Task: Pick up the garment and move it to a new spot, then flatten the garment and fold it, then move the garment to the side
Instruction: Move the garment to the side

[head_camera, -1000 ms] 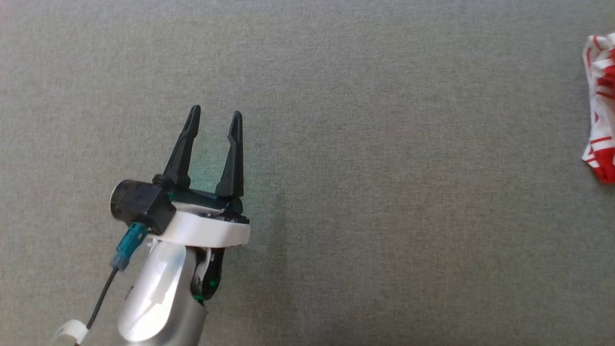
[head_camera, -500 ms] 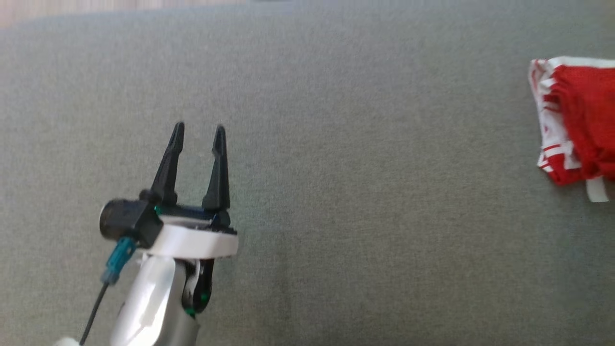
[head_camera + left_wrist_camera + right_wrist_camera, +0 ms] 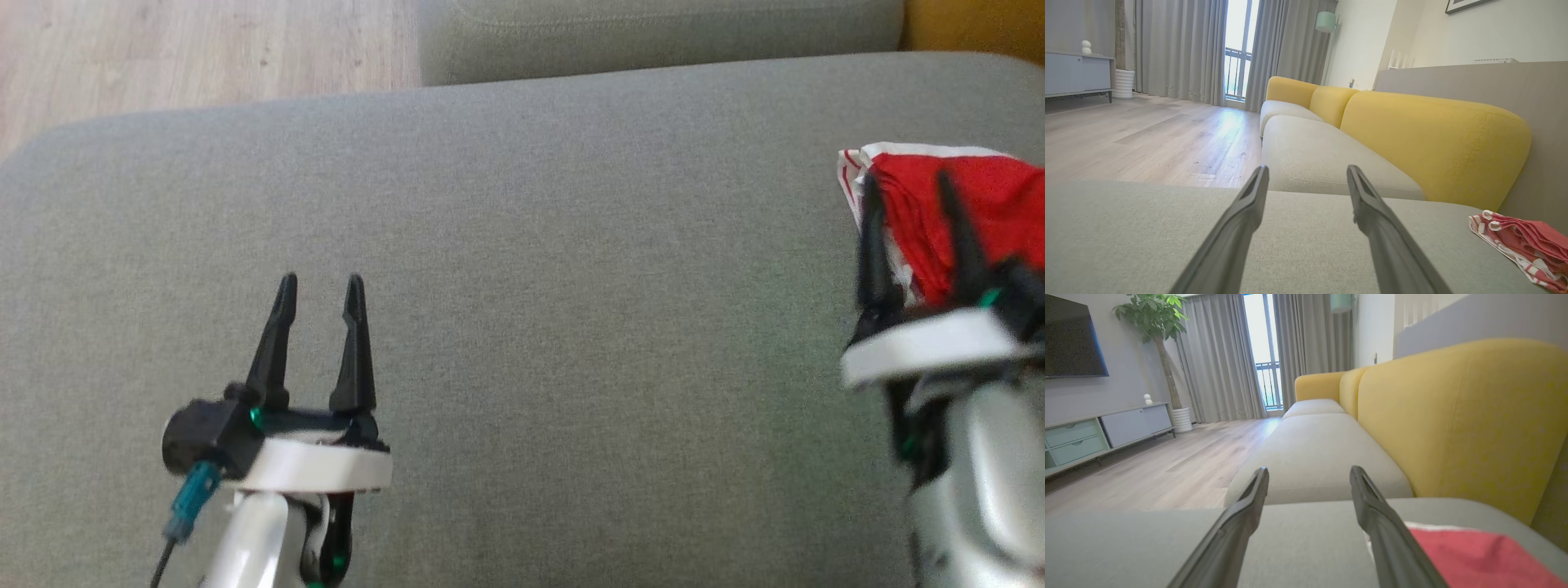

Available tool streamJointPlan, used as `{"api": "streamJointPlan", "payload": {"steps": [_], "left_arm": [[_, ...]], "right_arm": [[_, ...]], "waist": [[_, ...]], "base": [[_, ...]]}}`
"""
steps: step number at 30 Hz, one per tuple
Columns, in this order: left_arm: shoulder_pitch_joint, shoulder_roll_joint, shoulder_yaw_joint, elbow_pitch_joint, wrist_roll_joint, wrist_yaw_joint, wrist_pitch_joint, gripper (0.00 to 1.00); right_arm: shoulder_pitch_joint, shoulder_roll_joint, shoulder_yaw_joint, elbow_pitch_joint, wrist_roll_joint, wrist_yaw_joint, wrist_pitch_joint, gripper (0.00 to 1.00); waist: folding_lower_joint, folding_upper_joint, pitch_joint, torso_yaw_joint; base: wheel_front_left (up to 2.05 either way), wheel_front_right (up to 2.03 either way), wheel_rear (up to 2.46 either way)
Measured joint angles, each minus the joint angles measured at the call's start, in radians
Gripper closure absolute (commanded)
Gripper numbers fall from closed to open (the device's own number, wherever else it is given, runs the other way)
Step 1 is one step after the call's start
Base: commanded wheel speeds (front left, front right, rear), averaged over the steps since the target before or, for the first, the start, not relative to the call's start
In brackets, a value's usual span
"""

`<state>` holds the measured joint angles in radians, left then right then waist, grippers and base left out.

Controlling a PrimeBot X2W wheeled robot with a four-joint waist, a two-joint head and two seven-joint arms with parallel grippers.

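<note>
The garment [image 3: 980, 196] is a folded red piece with white striped edges, lying on the grey sofa seat at the far right of the head view. It also shows as the red garment [image 3: 1523, 241] low at the right in the left wrist view, and as a red patch of garment [image 3: 1474, 555] beside my right finger. My right gripper [image 3: 908, 181] is blurred and stands open over the garment's near left part, with nothing between its fingers. My left gripper [image 3: 320, 283] is open and empty over bare cushion, far to the garment's left.
The grey seat cushion [image 3: 571, 261] spreads wide between the two grippers. Its far edge drops to a wooden floor [image 3: 204, 49], and a second grey cushion [image 3: 653, 33] lies beyond. A yellow backrest [image 3: 1433, 139] stands beyond the far edge, past the garment.
The head camera has shifted, bringing the cushion's far edge, the floor and more of the garment into the picture. My right gripper has come into view at the garment. The left gripper stays open.
</note>
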<state>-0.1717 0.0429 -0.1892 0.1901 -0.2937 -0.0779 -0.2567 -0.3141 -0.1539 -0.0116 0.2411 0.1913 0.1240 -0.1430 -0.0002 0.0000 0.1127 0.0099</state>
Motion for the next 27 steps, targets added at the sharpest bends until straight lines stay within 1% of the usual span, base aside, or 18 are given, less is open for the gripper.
{"api": "streamJointPlan", "payload": {"steps": [1,3,5,7,10,15,17,22,27], "left_arm": [[0.01,0.0,0.0,0.0,0.0,0.0,0.0,0.0],[0.033,0.001,0.0,0.0,0.0,0.007,0.0,0.0],[0.052,0.001,0.0,0.0,0.0,0.008,0.0,0.0],[0.067,0.002,0.0,0.0,0.0,0.013,0.0,0.0],[0.078,0.002,0.006,0.0,0.0,0.017,0.0,0.0],[0.079,0.002,0.014,-0.007,-0.006,0.021,0.0,0.0],[0.079,0.002,0.019,-0.013,-0.007,0.026,0.0,0.0],[0.084,0.002,0.026,-0.023,-0.031,0.028,0.0,0.0],[0.094,0.002,0.03,-0.024,-0.029,0.026,0.0,0.0]], "right_arm": [[0.033,0.031,-0.01,-0.008,-0.011,0.0,-0.008,0.0],[0.1,0.072,-0.011,-0.013,-0.026,0.0,-0.023,0.0],[0.158,0.089,-0.001,-0.012,-0.035,0.0,-0.037,0.0],[0.199,0.094,0.013,-0.01,-0.043,0.0,-0.051,0.0],[0.222,0.1,0.025,-0.003,-0.044,0.0,-0.065,0.0],[0.222,0.102,0.048,-0.002,-0.036,0.0,-0.077,0.0],[0.222,0.104,0.046,-0.001,-0.035,0.0,-0.079,0.0],[0.223,0.104,0.045,0.0,-0.035,0.0,-0.086,0.0],[0.223,0.104,0.043,0.001,-0.034,0.0,-0.087,0.0]], "waist": [[0.0,0.0,-0.006,0.0],[0.0,0.0,-0.017,0.0],[0.0,0.0,-0.027,0.0],[0.0,0.0,-0.035,-0.001],[0.0001,0.0,-0.041,-0.003],[0.0002,0.0,-0.05,0.003],[0.0002,0.0,-0.052,0.006],[0.0002,0.0,-0.055,0.005],[0.0002,0.0,-0.053,0.004]], "base": [[0.0,0.0,0.0],[0.0,0.0,0.0],[0.0,0.0,0.0],[0.0,0.0,0.0],[0.0,0.0,0.0],[0.0,0.0,0.0],[0.0,0.0,0.0],[0.0,0.0,0.0],[0.0,0.0,0.0]]}}
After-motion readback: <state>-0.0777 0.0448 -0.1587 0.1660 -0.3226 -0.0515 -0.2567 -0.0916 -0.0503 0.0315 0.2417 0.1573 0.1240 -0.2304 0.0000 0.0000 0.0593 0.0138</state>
